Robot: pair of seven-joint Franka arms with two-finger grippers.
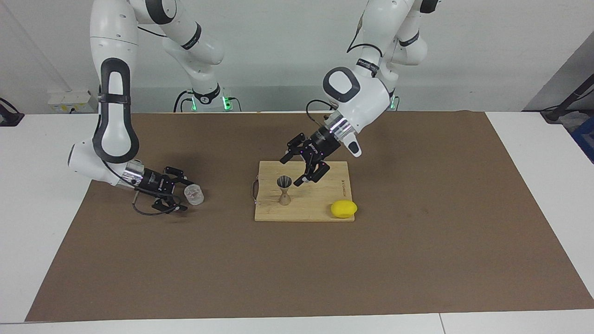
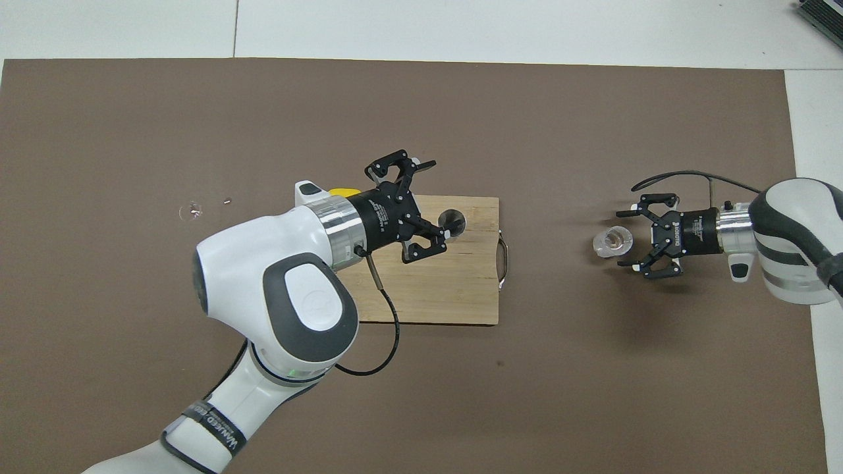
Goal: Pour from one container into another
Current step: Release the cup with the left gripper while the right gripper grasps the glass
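Clear glass cup [image 1: 194,195] stood on the brown mat, right gripper [image 1: 182,196] spread wide beside it; left gripper [image 1: 293,170], also wide, hovered over the board by the jigger [image 1: 284,189]. Centring before closing seemed wise.

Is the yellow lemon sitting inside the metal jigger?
No. The lemon lies at the corner of the wooden board, apart from the jigger, which stands upright on the board.

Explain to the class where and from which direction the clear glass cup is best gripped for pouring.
Probably across its ribbed side wall. The glass cup stands upright on the brown mat, mouth up, so a level approach from the right arm's end, where the open right gripper already sits beside it, leaves the rim clear for tipping toward the jigger.
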